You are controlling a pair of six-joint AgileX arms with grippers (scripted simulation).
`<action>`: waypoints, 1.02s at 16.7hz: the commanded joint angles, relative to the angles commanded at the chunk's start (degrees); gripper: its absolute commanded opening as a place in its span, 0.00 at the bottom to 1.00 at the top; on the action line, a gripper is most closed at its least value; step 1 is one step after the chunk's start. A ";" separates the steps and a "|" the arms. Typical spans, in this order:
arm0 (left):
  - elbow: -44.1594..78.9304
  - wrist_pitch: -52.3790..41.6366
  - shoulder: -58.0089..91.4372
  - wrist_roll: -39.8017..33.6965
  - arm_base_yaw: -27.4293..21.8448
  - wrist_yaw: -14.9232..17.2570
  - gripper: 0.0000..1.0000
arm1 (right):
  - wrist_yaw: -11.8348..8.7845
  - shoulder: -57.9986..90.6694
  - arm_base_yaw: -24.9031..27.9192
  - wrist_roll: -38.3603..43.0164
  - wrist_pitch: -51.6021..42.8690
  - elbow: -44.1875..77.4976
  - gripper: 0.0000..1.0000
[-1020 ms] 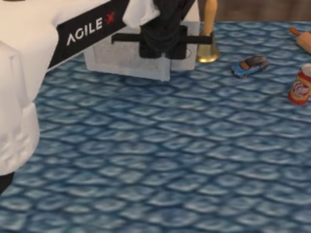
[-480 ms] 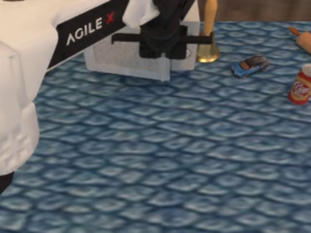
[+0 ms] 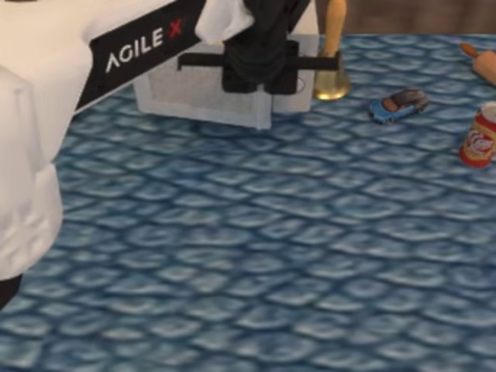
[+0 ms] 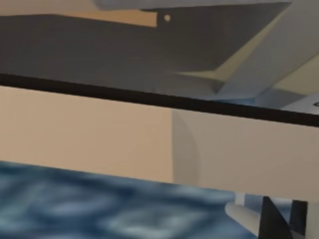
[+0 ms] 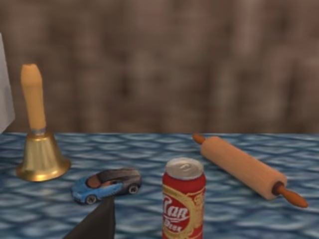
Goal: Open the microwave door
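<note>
The microwave [image 3: 225,93] is found at the far left part of the blue-patterned worktop [image 3: 271,248], largely covered in the top view by the white left arm [image 3: 70,70] that reaches across it. The microwave door [image 3: 203,94], with its grey mesh window, is seen swung slightly out from the body, its right edge standing forward of the knob panel. The left pincer [image 3: 260,66] is placed right at the door's front, near that right edge; whether it is wide, narrow or clamped on anything cannot be told, since the dark wrist parts hide the fingers. In the left wrist view only pale and dark surfaces are shown at close range above the worktop.

To the right of the microwave, a brass bell [image 3: 332,74] with a wooden handle is set just beside it. Further right lie a blue toy car [image 3: 397,105], a red can [image 3: 479,137] and a rolling pin [image 3: 482,62]. The right arm is not seen in the top view.
</note>
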 joint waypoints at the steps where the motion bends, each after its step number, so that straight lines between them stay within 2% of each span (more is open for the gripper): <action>1: -0.20 0.12 -0.15 0.14 0.00 0.05 0.00 | 0.00 0.00 0.00 0.00 0.00 0.00 1.00; 8: -8.77 4.62 -5.71 5.39 0.86 2.21 0.00 | 0.00 0.00 0.00 0.00 0.00 0.00 1.00; 17: -9.14 4.84 -5.97 5.61 0.91 2.31 0.00 | 0.00 0.00 0.00 0.00 0.00 0.00 1.00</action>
